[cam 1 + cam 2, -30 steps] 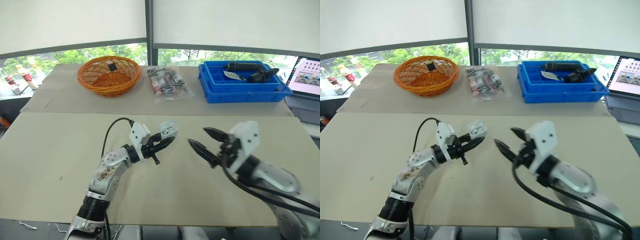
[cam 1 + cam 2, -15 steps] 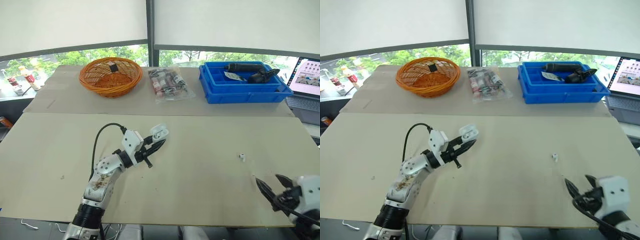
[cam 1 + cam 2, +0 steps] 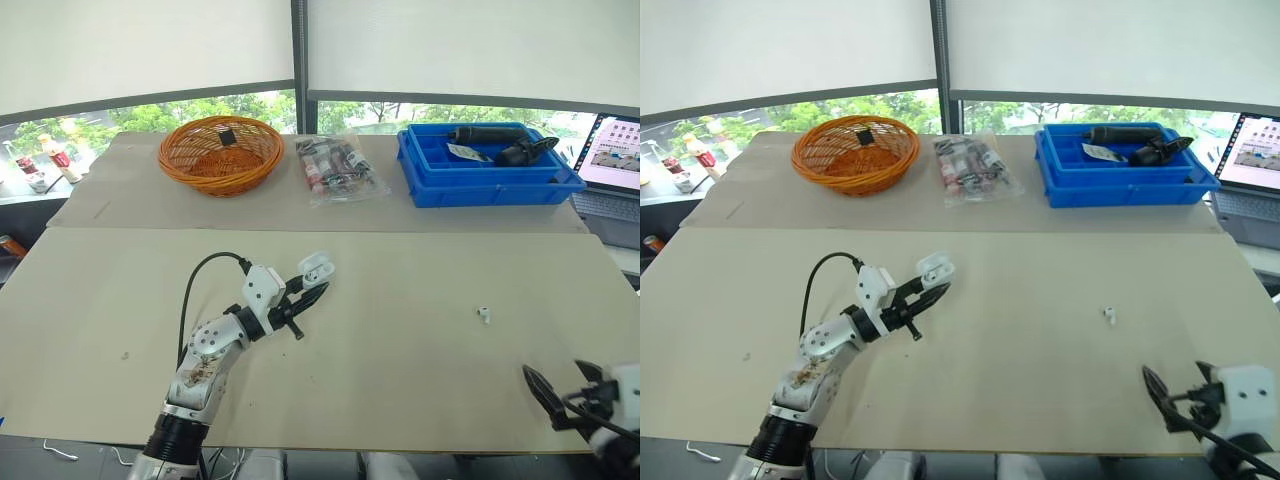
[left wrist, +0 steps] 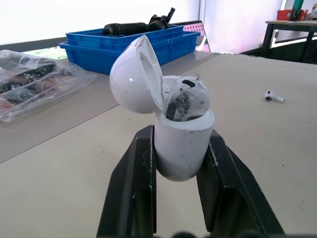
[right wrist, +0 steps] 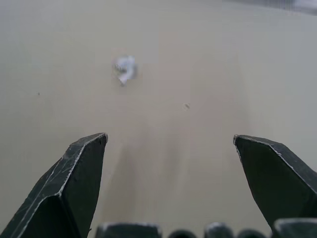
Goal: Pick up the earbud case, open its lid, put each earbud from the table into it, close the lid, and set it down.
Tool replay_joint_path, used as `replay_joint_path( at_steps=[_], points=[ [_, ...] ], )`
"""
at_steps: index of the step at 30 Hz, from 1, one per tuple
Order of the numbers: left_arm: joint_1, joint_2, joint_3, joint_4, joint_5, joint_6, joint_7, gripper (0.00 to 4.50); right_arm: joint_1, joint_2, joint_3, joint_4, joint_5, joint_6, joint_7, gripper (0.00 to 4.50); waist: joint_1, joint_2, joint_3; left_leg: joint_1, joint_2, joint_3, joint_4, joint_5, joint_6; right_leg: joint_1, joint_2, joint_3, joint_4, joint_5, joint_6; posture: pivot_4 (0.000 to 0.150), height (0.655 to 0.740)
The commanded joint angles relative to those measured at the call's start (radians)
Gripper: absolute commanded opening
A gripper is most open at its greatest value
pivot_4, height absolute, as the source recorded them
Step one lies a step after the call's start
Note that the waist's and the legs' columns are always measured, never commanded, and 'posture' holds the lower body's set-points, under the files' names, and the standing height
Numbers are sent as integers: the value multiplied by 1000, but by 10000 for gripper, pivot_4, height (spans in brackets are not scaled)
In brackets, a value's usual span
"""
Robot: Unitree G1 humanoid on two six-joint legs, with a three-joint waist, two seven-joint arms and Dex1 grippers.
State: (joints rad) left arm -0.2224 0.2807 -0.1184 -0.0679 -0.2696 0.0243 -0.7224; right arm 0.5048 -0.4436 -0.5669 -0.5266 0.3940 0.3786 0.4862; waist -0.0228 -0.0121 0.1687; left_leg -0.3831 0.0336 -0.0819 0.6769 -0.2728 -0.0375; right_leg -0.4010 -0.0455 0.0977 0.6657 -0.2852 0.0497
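Observation:
My left gripper (image 3: 312,291) is shut on the white earbud case (image 3: 315,268) and holds it just above the table's middle left. In the left wrist view the case (image 4: 182,144) stands upright between the fingers (image 4: 136,188) with its lid (image 4: 132,77) swung open. One earbud (image 4: 187,97) sits inside it. A second white earbud (image 3: 483,314) lies on the table toward the right. My right gripper (image 3: 555,374) is open and holds nothing, low at the front right edge. That earbud (image 5: 125,68) lies ahead of it, well apart from its fingertips (image 5: 94,146).
Along the far side stand an orange wicker basket (image 3: 219,150), a clear bag of small items (image 3: 337,166) and a blue tray (image 3: 487,186) holding dark tools. A laptop (image 3: 612,150) sits at the far right.
My right gripper has pulled back from the table's middle to the front right edge, uncovering the earbud on the table. The left gripper has sunk slightly, still holding the open case.

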Motion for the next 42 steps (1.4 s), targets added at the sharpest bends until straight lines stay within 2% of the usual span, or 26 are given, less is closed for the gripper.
replay_joint_path(
  at_steps=[1,10,16,22,26,29,34,35,38,42],
  points=[
    [-1,-1,-2,-30,3,-20,1,5921,-87,-25,54,-42,-10,67,-55,45000,3,0,0,0,0,0,0,0,0,0,0,0,0,0,0,1500,7114],
    [12,-2,-17,-52,4,-12,6,5921,-343,-35,183,132,-65,158,-144,45000,9,0,0,-1,0,0,1,0,0,0,0,0,0,0,0,1500,7114],
    [13,2,-21,-56,2,-10,5,5921,-413,-10,226,270,-126,112,-190,45000,7,0,0,0,0,0,1,0,0,0,0,0,0,0,0,1500,7114],
    [13,6,-21,-57,1,-10,3,5921,-424,14,249,300,-135,121,-206,45000,4,0,-1,2,0,0,1,0,0,2,0,0,0,0,0,1500,7114],
    [14,9,-22,-59,1,-10,-1,5921,-436,35,236,292,-112,175,-230,33634,3,0,0,9,0,0,0,0,0,9,0,0,-1,0,0,1500,7114],
    [14,11,-22,-59,1,-11,-3,5921,-419,24,253,263,-105,183,-192,23050,7,0,0,12,0,0,0,0,0,12,0,-1,-2,0,0,1500,7114],
    [17,15,-22,-60,0,-13,-5,5921,-383,-30,270,265,-120,189,-144,5376,6,0,-1,12,0,0,0,0,0,12,0,-1,-2,0,1,1500,7114],
    [18,15,-22,-61,0,-12,-5,5921,-378,-50,276,256,-117,186,-120,3089,6,0,-1,12,0,0,0,0,0,12,0,-1,-2,0,1,1500,7114],
    [26,19,-22,-72,-1,-9,-4,5921,-367,-97,285,222,-102,178,-58,3066,6,0,0,12,0,0,0,0,0,12,0,-1,-2,0,1,1500,7114],
    [48,24,-23,-98,-3,0,1,5921,-356,-224,319,159,-98,95,112,3066,4,0,0,11,0,0,0,0,1,12,0,0,-3,0,1,1500,7114]
  ],
)
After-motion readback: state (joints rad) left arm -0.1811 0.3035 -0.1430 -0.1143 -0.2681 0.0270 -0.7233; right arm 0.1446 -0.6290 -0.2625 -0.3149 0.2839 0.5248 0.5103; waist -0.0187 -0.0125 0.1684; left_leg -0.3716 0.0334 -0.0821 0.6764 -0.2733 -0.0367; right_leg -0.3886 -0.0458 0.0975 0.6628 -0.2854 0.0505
